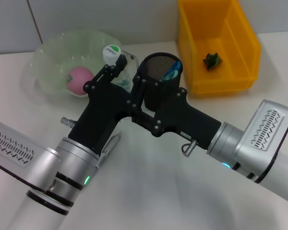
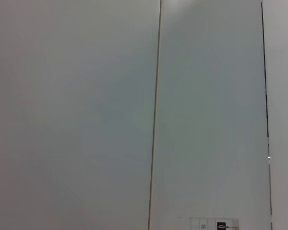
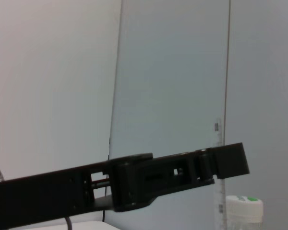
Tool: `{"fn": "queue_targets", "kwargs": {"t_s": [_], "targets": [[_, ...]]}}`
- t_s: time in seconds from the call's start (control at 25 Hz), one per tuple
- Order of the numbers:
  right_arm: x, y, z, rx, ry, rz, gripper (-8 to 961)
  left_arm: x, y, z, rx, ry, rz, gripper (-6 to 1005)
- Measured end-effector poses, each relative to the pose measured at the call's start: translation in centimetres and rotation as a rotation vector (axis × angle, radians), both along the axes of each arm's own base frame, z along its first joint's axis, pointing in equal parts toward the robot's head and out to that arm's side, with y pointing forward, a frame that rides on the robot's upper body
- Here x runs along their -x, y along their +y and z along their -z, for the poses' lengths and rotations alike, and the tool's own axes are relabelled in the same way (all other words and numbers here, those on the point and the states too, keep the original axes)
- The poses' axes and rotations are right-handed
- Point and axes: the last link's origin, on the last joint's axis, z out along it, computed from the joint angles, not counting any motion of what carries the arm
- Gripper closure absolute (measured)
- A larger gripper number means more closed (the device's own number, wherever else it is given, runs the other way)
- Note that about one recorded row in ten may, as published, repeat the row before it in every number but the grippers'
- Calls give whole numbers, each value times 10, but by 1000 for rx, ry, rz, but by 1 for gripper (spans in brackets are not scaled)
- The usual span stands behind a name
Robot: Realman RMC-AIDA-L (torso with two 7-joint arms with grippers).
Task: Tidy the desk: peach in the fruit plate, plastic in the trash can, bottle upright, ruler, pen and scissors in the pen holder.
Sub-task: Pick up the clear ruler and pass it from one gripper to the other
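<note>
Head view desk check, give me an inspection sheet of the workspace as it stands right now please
Surface: white desk.
Job's things: peach in the green fruit plate; bottle upright; clear ruler in the left pincer; black pen holder with something blue inside; yellow trash can holding a small dark green scrap. Pen and scissors not identified.
Clutter: nothing seen.
Grippers: left pincer holding the clear ruler; right pincer open at the ruler, below the left pincer.
Cables: nothing seen.
Surroundings: pale panelled wall behind the desk.
</note>
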Motion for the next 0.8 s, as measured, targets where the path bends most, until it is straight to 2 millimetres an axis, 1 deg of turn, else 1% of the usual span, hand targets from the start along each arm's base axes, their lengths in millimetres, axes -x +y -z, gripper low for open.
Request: {"fn": "queue_targets", "kwargs": {"t_s": [0.24, 0.72, 0.8], "targets": [[1, 1, 0, -1, -2, 3, 468, 0, 0, 0, 0, 0, 0, 600], [4, 3, 2, 1, 5, 12, 692, 0, -1, 0, 2, 1, 1, 596], [4, 3, 2, 3, 5, 13, 690, 1, -1, 0, 2, 2, 1, 595]]}}
